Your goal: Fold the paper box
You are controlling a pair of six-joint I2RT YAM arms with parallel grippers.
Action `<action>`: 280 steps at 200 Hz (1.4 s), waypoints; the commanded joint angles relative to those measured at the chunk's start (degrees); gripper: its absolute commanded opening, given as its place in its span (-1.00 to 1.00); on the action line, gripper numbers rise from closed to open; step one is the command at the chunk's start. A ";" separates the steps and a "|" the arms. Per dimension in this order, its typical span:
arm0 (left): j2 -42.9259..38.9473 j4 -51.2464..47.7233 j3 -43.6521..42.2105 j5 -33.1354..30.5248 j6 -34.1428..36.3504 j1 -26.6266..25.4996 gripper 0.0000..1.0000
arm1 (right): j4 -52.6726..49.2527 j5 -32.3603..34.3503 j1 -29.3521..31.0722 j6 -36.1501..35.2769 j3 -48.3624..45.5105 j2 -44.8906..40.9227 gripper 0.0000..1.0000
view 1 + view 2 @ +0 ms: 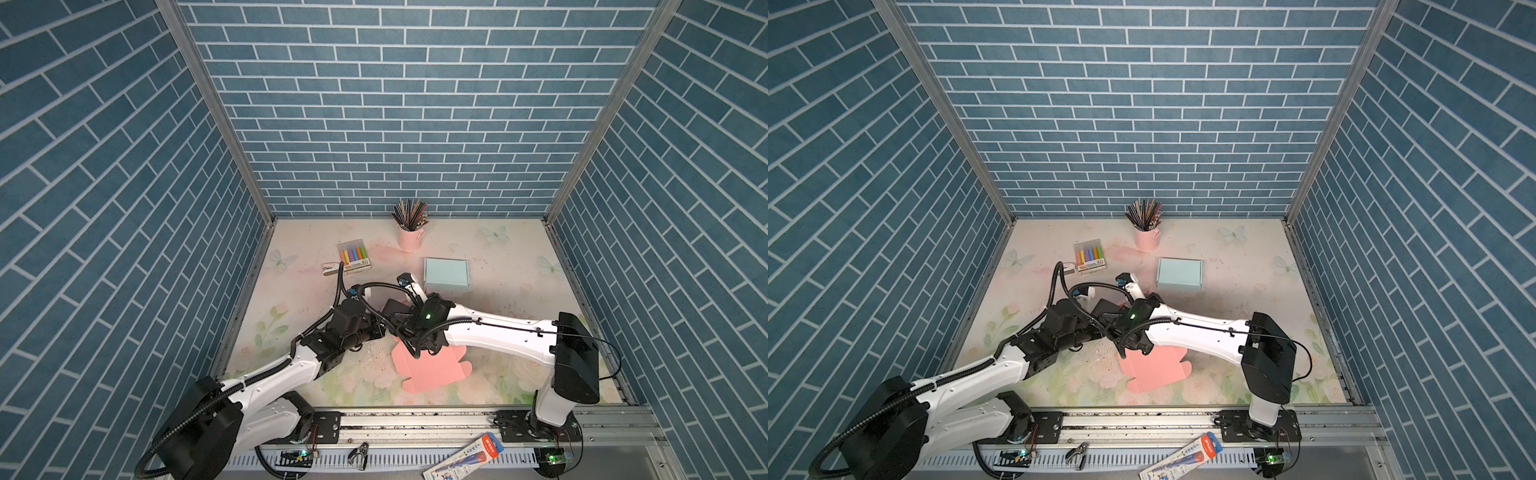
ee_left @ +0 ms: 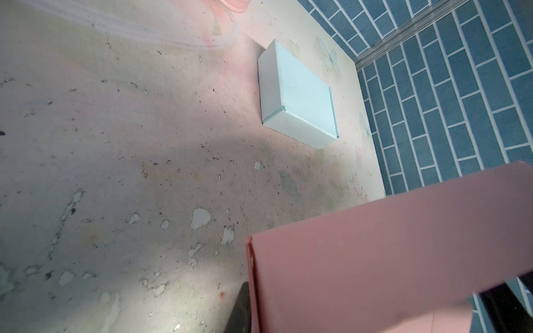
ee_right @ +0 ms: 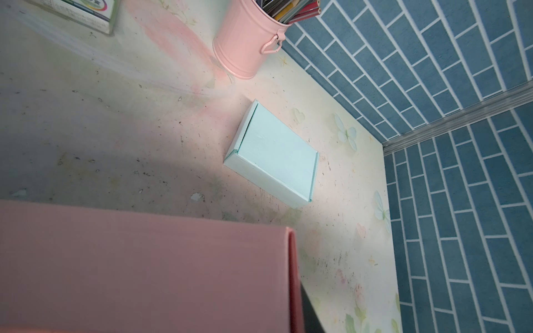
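The pink paper box (image 1: 432,370) lies mostly flat on the mat near the table's front middle, its far part hidden under both arms. My left gripper (image 1: 380,324) and right gripper (image 1: 409,328) meet over that far part. In the left wrist view a raised pink panel (image 2: 375,259) fills the lower right, and one dark finger (image 2: 241,310) is just beside its doubled edge, not shut on it. In the right wrist view the pink panel (image 3: 144,268) fills the lower left with a dark finger (image 3: 311,312) beside its folded edge. The other finger is hidden.
A closed light-blue box (image 1: 446,273) sits just behind the grippers. A pink bucket of pencils (image 1: 410,237) stands by the back wall. A marker case (image 1: 354,257) and a small eraser box (image 1: 332,269) lie at the back left. Brick-patterned walls enclose three sides.
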 commanded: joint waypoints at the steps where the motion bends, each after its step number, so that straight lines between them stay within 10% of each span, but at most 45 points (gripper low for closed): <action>1: 0.62 1.61 2.25 -0.46 0.94 -0.53 -0.72 | 2.49 -1.19 1.33 0.33 0.56 -2.79 -0.38; 94: 3.29 1.55 3.11 -4.45 5.21 -0.24 -0.73 | 17.06 -20.59 1.56 -0.89 -9.07 -19.63 0.07; 152: 3.82 6.97 1.38 -7.97 19.48 -0.91 -0.73 | 32.36 -47.59 -14.41 1.55 -20.15 -30.65 0.10; 280: 13.30 19.30 0.27 -17.24 33.37 -7.54 -0.71 | 39.43 -59.63 -22.28 1.90 -31.11 -25.07 0.05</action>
